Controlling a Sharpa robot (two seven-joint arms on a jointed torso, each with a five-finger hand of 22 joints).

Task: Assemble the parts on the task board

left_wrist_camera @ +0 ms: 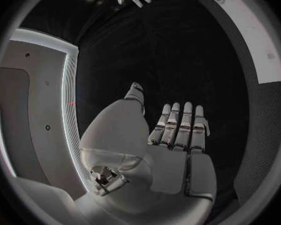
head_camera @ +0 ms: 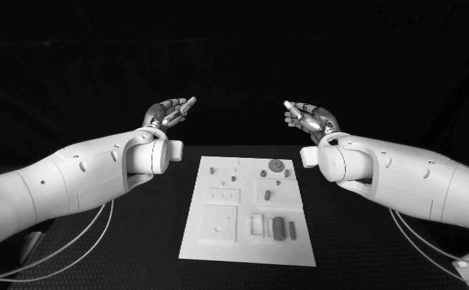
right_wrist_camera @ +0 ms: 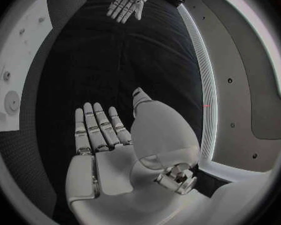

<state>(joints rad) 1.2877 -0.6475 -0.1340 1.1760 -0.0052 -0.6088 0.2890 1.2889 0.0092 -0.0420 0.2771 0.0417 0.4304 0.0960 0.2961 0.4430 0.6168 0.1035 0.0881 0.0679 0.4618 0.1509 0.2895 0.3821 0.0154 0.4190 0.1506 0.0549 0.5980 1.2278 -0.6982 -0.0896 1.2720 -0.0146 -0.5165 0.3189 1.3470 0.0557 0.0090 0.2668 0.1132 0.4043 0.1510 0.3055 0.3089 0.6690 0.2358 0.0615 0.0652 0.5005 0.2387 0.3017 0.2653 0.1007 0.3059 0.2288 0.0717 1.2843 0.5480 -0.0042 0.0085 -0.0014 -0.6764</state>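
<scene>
Both raised, spread, holding nothing — silver left hand [head_camera: 168, 114], silver right hand [head_camera: 310, 118] — equally far beyond the white rectangular task board [head_camera: 196, 236], long axis toward the robot.

Both arms reach forward, left hand [head_camera: 168, 114] and right hand [head_camera: 309, 118] raised, empty, fingers [left_wrist_camera: 179, 126] extended.

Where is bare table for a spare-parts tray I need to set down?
Bare table lies left of the white board and right of it, under the arms. The board is crowded with small parts. Cables trail at both near corners.
</scene>
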